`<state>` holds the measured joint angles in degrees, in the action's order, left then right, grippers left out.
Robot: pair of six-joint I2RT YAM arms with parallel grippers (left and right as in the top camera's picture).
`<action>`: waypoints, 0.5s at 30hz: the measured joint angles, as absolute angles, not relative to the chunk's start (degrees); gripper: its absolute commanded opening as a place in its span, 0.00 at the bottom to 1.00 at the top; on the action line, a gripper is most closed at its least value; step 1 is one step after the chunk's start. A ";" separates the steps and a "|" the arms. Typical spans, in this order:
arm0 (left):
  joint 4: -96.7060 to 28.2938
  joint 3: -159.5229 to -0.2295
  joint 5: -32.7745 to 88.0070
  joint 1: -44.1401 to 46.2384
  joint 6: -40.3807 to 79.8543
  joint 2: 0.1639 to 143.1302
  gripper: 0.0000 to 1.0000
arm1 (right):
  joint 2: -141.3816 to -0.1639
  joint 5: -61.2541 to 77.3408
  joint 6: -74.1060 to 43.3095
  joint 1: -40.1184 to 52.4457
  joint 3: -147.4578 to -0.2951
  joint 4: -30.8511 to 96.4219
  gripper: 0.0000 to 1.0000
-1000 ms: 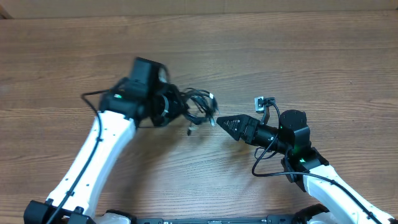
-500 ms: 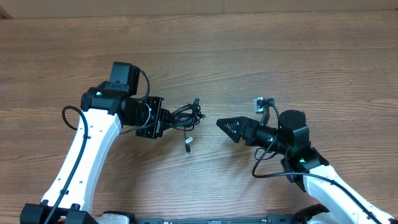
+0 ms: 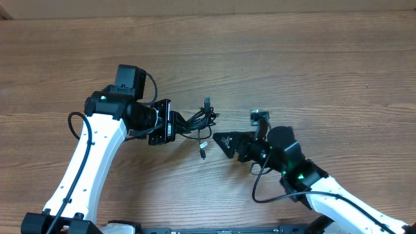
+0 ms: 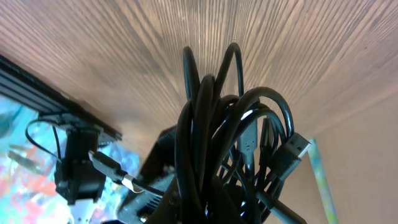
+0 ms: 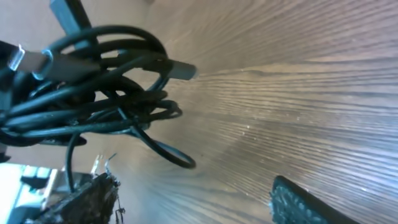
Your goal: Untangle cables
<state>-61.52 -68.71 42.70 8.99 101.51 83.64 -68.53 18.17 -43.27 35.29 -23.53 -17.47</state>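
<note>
Across the wooden tabletop (image 3: 312, 58), seen from overhead, the left arm (image 3: 91, 162) reaches in from the lower left and the right arm (image 3: 338, 198) from the lower right, their tips facing each other near the centre. Left hand (image 3: 164, 123): pressed together on one side of the cables (image 3: 198, 120), which form a single knotted black bundle projecting from it toward the right. The bundle hangs in the air, well above the wood. Right hand (image 3: 219, 138): spread and holding nothing, its two fingers (image 5: 93, 199) standing apart at the lower edge of the right wrist view, with the bundle just beside its tip. Left wrist view: several loops (image 4: 211, 124) cross over one another at the grip. Smallest parts: one plug (image 3: 207, 103) pointing away from the robot above the bundle, and a silver-tipped plug (image 3: 203, 151) dangling below it. Risks, as judged from this arrangement: closing on two or more cords at once and pulling would tighten the knot rather than open it; a plug may catch inside a loop when drawn through; a hard pull may drag the whole bundle out of the left hand's grip.
</note>
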 measured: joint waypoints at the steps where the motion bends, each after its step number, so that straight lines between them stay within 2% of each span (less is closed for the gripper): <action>1: -61.54 -68.71 43.42 9.02 101.71 83.64 0.05 | -68.55 16.64 -43.24 36.32 -23.53 -18.13 0.69; 4: -61.49 -68.69 45.36 9.02 102.10 83.64 0.04 | -69.65 13.04 -43.38 38.89 -23.53 -22.20 0.67; 5: -61.49 -68.69 45.82 9.02 102.13 83.64 0.04 | -70.35 12.43 -43.24 39.46 -23.53 -23.90 0.64; 6: -61.49 -68.69 46.15 9.06 102.13 83.64 0.05 | -71.20 11.86 -42.94 39.86 -23.55 -25.65 0.55; 8: -61.49 -68.69 46.70 9.43 102.13 83.64 0.04 | -73.21 10.96 -41.98 40.25 -23.59 -28.60 0.28; 10: -61.45 -68.69 47.13 9.78 102.10 83.64 0.04 | -75.55 11.07 -41.91 40.34 -23.59 -31.27 0.05; 15: -58.04 -68.58 46.28 9.61 101.93 83.64 0.04 | -77.58 17.82 -41.74 40.29 -23.59 -32.12 0.04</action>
